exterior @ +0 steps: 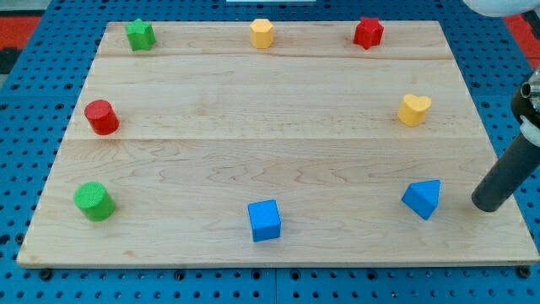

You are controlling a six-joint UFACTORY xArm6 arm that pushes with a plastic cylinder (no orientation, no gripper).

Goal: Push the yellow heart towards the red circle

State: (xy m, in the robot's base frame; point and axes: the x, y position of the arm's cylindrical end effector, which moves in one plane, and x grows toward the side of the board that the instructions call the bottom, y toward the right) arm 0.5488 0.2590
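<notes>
The yellow heart (413,109) lies near the board's right edge, in the upper half. The red circle (101,116) stands near the left edge, at about the same height in the view. My tip (486,205) rests on the board near the right edge, below and to the right of the yellow heart and apart from it. It is just right of the blue triangle (423,198), with a small gap between them.
A green star (140,35), a yellow hexagon (262,33) and a red star (368,32) line the top edge. A green circle (94,201) sits at the bottom left and a blue cube (264,219) at the bottom middle. The wooden board (270,152) lies on blue pegboard.
</notes>
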